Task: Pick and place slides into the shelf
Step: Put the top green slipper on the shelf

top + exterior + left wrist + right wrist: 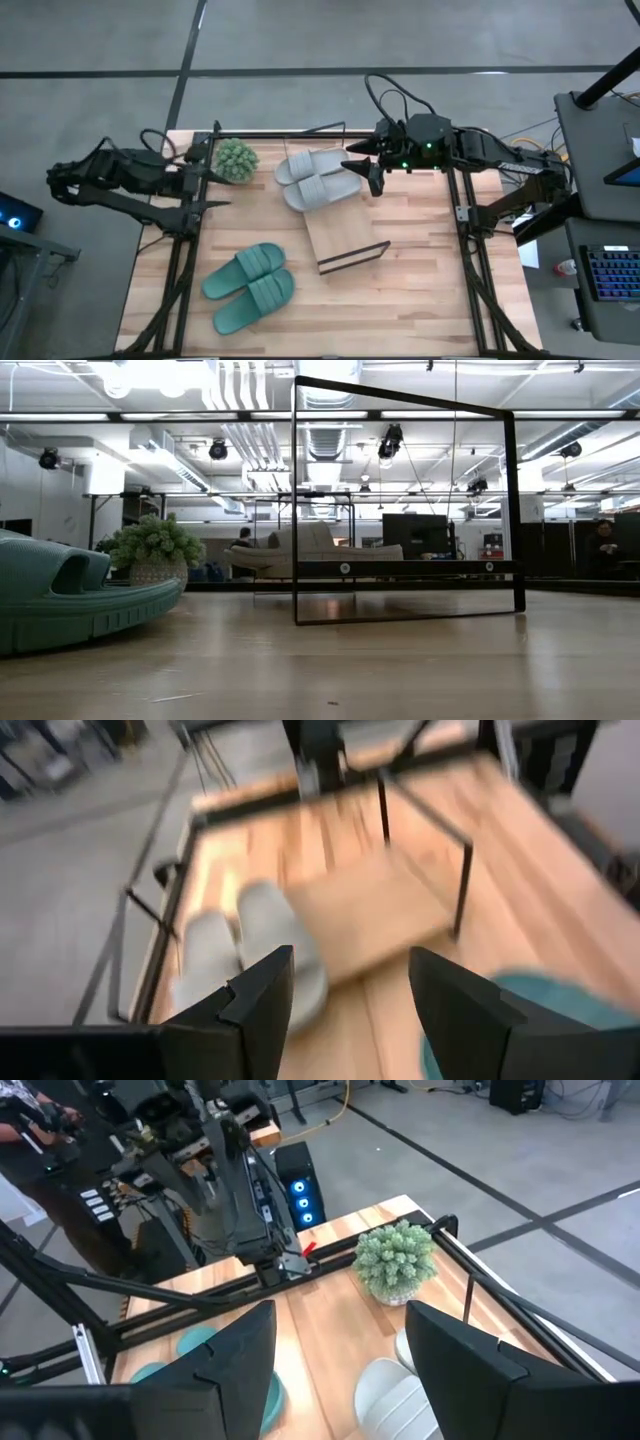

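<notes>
The light grey slides point(315, 178) lie side by side, soles down, on the far end of the shelf point(340, 235), a light-wood board with a thin black wire frame point(405, 500). The teal slides point(250, 287) lie soles down on the tabletop nearer the near-left. My right gripper point(362, 166) hovers open just right of the grey pair, which shows below its fingers point(395, 1395). My left gripper point(212, 188) is open at the table's left side, facing the grey slides point(250, 945), the shelf point(370, 910) and a teal slide point(540, 995).
A small fuzzy green plant point(235, 160) in a pot stands at the far-left corner, close to my left gripper. Black frame rails point(178, 270) run along the table's left, right and far sides. Bare tabletop lies right of the shelf point(430, 270). A person point(600, 545) stands far behind the table.
</notes>
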Robot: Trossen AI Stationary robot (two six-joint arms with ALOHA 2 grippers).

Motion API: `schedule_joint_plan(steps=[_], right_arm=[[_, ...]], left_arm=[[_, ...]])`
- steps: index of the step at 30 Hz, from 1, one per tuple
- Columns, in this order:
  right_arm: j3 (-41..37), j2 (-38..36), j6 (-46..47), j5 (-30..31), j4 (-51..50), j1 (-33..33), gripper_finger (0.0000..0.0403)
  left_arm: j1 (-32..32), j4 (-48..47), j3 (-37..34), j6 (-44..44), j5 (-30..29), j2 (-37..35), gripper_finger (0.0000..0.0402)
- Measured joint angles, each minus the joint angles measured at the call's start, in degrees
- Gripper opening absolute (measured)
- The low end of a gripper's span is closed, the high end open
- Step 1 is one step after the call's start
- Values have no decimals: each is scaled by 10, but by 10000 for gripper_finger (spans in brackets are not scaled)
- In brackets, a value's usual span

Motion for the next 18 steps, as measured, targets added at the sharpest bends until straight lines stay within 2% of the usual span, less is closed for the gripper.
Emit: schedule_joint_plan(steps=[3,13,15,18], right_arm=[[0,1,-5,0,-7,0,215],[0,1,-9,1,-11,0,215],[0,1,-9,1,-11,0,215],[0,1,-11,1,-11,0,215]], left_arm=[[0,-45,3,-5,0,19,185],[0,-111,0,-8,17,67,185],[0,-138,0,-59,29,70,185],[0,-171,-6,-184,45,83,185]])
